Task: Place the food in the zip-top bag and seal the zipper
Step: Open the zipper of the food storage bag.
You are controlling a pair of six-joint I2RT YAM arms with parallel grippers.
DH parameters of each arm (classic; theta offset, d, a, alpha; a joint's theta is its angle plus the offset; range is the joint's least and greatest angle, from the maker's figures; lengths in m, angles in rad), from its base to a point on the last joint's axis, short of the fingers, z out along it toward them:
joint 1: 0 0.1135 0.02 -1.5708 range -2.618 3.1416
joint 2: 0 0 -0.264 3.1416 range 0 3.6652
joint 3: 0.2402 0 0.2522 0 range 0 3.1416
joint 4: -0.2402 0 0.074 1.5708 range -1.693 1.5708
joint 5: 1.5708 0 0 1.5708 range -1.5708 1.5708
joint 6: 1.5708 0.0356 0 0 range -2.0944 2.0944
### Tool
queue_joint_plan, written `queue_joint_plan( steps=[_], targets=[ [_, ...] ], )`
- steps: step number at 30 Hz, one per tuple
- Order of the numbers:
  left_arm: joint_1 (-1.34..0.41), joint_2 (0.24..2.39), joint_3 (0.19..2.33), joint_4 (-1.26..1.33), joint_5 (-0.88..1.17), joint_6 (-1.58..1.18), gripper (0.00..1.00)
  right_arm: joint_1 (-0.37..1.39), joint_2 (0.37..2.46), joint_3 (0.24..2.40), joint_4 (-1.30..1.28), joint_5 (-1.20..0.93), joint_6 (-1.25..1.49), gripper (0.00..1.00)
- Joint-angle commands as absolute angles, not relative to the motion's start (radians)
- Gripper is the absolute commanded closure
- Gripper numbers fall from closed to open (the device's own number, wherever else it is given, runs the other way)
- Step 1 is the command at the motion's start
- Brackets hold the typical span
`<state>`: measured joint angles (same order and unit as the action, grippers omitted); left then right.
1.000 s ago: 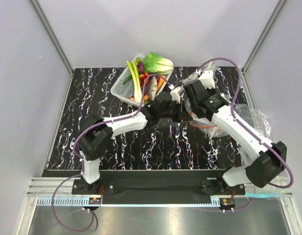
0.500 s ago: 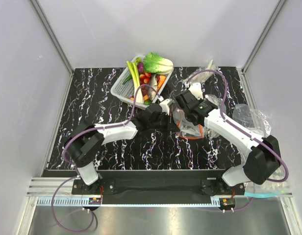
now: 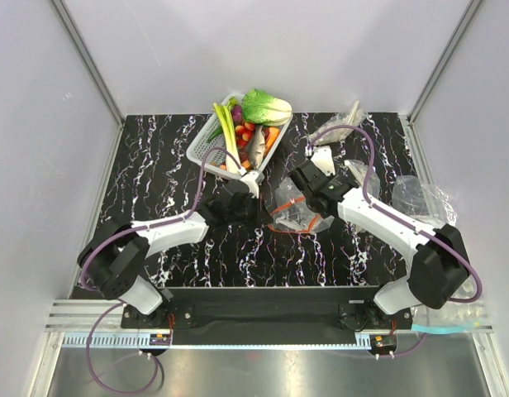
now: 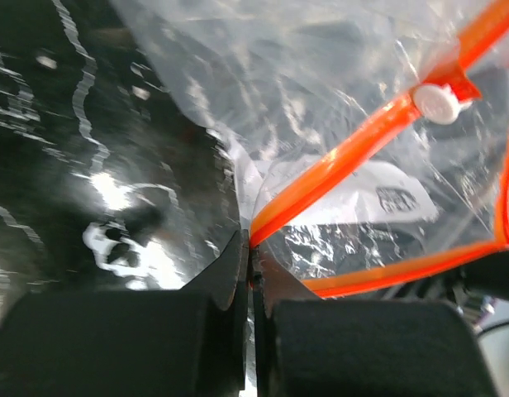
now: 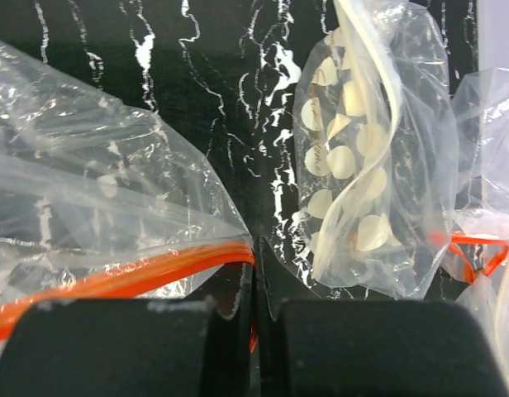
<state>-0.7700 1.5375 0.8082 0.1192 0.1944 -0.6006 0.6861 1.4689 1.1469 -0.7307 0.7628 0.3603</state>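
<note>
Both arms have pulled back toward the near side, and the zip-top bag (image 3: 294, 213) has come closer to the basket (image 3: 201, 150), at mid-surface (image 3: 155, 190).
Left tool (image 4: 249, 248) is clamped tight on one end of the orange zipper (image 4: 337, 161). Right tool (image 5: 255, 256) is pinched tight on the other end, with the bag crumpled between them. The leek (image 3: 230, 141) lies in the white basket at the far edge, apart from the bag.
</note>
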Motion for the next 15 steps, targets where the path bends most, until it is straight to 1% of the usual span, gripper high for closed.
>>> queue_joint_plan(
  steps=[1,3,4,5,6,9,14,15],
  targets=[
    [-0.75,1.526,0.821,0.052,0.124,-0.532,1.0,0.684,1.445,1.204,-0.735,0.802,0.365,0.96],
    [-0.75,1.543,0.863,0.051,0.132,-0.525,1.0,0.707,1.44,1.21,-0.721,0.734,0.339,0.81],
    [-0.75,1.56,0.88,0.045,0.135,-0.519,1.0,0.713,1.439,1.216,-0.719,0.709,0.331,0.77],
    [-0.75,1.568,0.896,0.04,0.135,-0.514,1.0,0.73,1.434,1.219,-0.712,0.66,0.328,0.7],
    [-0.749,1.574,0.923,0.038,0.138,-0.511,1.0,0.736,1.433,1.221,-0.706,0.637,0.325,0.67],
    [-0.75,1.594,0.966,0.02,0.137,-0.492,1.0,0.747,1.419,1.22,-0.683,0.562,0.322,0.65],
    [-0.749,1.605,1.02,0.003,0.123,-0.474,1.0,0.762,1.413,1.224,-0.675,0.552,0.311,0.65],
    [-0.75,1.605,1.022,-0.018,0.12,-0.472,1.0,0.77,1.414,1.227,-0.675,0.557,0.308,0.62]
  ],
)
